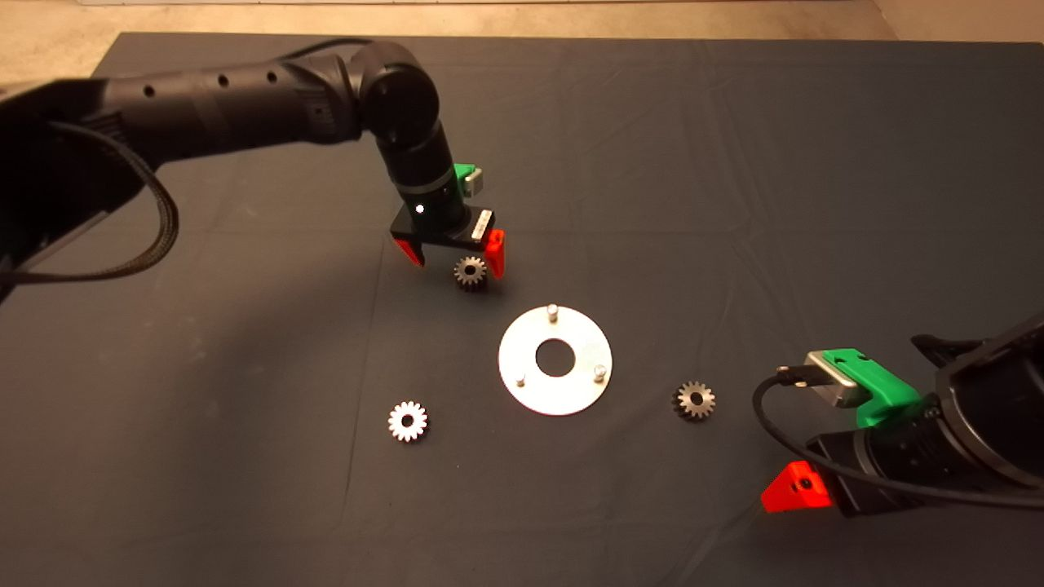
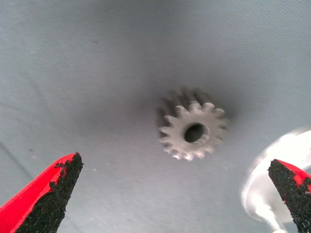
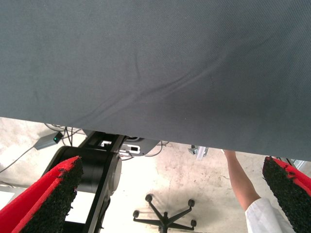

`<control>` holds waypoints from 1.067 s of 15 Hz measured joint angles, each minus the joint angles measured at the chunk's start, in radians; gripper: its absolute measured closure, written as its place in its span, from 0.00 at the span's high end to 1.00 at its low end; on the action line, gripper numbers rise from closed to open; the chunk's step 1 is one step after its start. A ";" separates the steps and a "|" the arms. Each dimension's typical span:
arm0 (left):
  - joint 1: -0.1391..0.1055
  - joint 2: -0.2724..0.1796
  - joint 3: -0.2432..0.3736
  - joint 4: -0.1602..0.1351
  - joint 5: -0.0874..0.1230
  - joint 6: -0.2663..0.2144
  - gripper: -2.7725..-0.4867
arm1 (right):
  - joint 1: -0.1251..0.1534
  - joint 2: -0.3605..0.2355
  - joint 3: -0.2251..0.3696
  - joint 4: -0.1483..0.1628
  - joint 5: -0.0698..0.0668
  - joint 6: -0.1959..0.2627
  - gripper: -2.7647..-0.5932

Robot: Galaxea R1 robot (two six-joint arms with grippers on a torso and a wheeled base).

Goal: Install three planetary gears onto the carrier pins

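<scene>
Planetary gears, three, all loose on mat (image 1: 734, 163): far gear (image 1: 471, 272) under left gripper (image 1: 457, 257), near-left gear (image 1: 408, 421), right gear (image 1: 694, 400). Plate (image 1: 530, 391) central, carrier pins (image 1: 552, 310) bare. Left jaws released, straddling far gear, untouched; risk: off-centre closing could tip it. Right gripper (image 1: 795, 489) parked near-right, spread, empty.

Dark mat (image 1: 734, 163) covers the table, creased in places. Beyond the mat's edge, right wrist view: pale floor (image 3: 194, 174), swivel-chair base (image 3: 165, 216), cables (image 3: 73, 131), a person's arm in a white sleeve (image 3: 245, 194).
</scene>
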 joint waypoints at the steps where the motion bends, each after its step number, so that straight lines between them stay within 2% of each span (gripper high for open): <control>1: 0.001 0.006 -0.013 -0.001 0.002 0.012 1.00 | 0.000 0.000 0.000 0.000 0.000 0.000 0.99; 8: 0.006 0.028 -0.022 -0.003 0.003 0.022 1.00 | -0.002 0.000 0.000 0.000 0.000 0.000 0.99; 12: 0.007 0.029 -0.014 -0.003 0.003 0.060 1.00 | -0.002 0.000 0.000 0.000 0.000 0.000 0.99; 14: 0.020 0.031 -0.011 -0.003 0.000 0.066 1.00 | -0.002 0.000 0.000 0.000 0.000 0.000 0.99; 16: 0.047 0.031 -0.011 -0.004 -0.009 0.078 1.00 | -0.002 0.000 0.000 0.000 0.000 0.000 0.99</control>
